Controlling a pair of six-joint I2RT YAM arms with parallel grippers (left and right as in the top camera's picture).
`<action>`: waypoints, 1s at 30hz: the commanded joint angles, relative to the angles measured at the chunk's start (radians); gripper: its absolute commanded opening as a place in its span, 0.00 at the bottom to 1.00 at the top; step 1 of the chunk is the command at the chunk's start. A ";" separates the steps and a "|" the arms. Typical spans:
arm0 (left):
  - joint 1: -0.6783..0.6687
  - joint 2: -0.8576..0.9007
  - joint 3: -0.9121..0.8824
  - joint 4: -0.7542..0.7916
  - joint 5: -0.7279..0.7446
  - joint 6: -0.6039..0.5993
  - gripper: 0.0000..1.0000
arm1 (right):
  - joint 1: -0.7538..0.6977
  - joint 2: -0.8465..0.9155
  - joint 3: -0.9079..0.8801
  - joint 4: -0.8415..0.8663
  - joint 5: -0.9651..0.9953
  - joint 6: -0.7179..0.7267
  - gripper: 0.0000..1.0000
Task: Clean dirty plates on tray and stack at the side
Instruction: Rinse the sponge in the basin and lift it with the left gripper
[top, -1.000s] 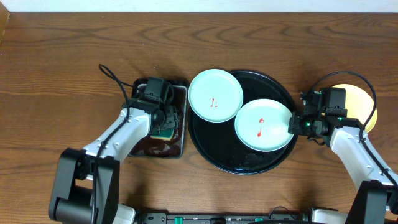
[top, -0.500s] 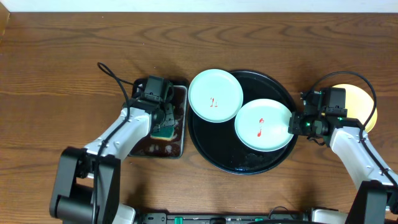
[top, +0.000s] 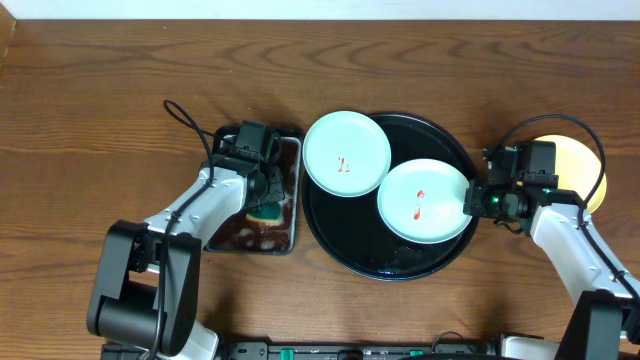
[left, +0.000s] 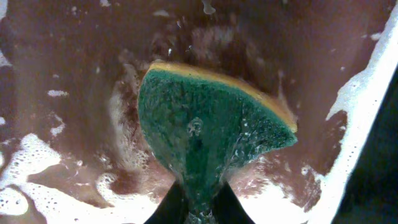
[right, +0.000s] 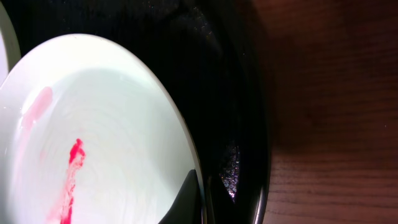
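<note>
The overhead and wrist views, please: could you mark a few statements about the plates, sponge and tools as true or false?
1. The left tool is shut on the green sponge. True.
2. The right tool pinches the yellow plate. False: it pinches the rim of the right mint plate.
3. The left mint plate and the right mint plate both carry red smears. True.
4. The yellow plate lies in the black tray. False: it lies on the wooden table, right of the tray.
</note>
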 joint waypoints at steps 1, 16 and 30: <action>0.000 0.045 -0.019 -0.019 0.032 0.006 0.07 | 0.006 0.001 -0.005 -0.001 -0.008 0.013 0.01; 0.093 -0.206 0.000 -0.033 0.234 0.169 0.07 | 0.006 0.001 -0.005 0.004 -0.008 0.013 0.01; 0.402 -0.205 -0.005 0.010 0.911 0.412 0.07 | 0.006 0.001 -0.005 0.008 -0.008 0.013 0.01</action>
